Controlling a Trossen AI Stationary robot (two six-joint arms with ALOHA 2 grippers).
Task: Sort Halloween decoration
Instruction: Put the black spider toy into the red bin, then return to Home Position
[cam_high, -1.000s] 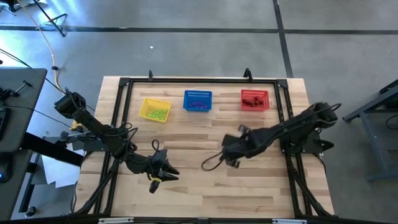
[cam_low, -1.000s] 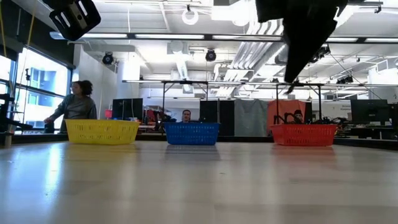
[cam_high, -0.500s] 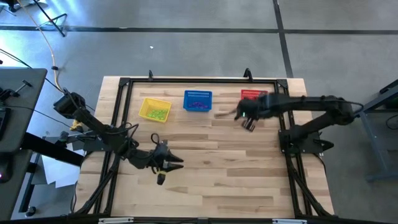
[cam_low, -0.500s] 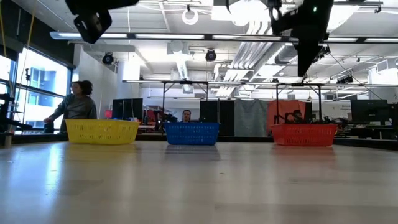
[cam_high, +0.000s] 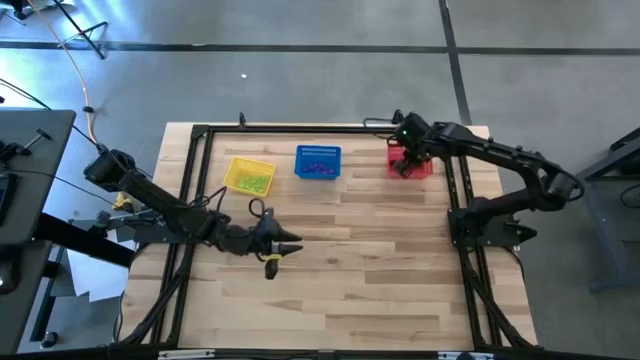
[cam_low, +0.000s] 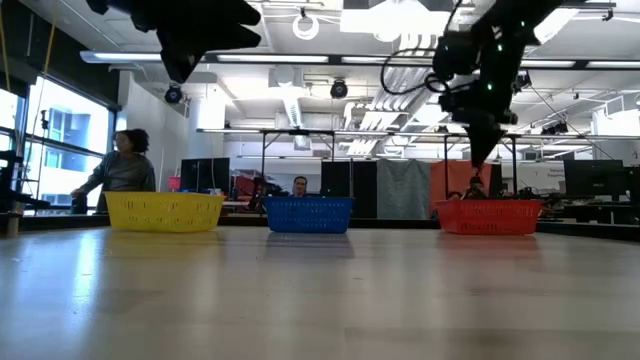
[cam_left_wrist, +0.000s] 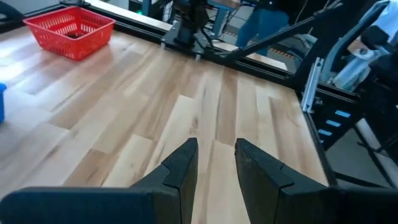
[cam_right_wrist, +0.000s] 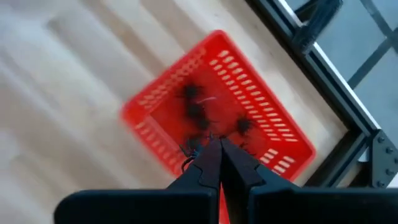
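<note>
The right gripper (cam_right_wrist: 214, 149) hangs right over the red basket (cam_high: 410, 160), fingers pinched together; there may be a small black spider (cam_right_wrist: 188, 151) at the tips, but it's hard to say whether it's held or just lying in the basket with the other black spiders (cam_right_wrist: 194, 111). So this looks like the drop-off step. Next move would be opening up above the basket, not past its rim.

The left gripper (cam_left_wrist: 214, 158) waits high over the bare counter (cam_high: 380, 270), fingers a little apart, holding nothing.

Compared to a second ago, the right arm has swung from mid-counter out to the red basket, and the left one has crept a bit toward the middle.
</note>
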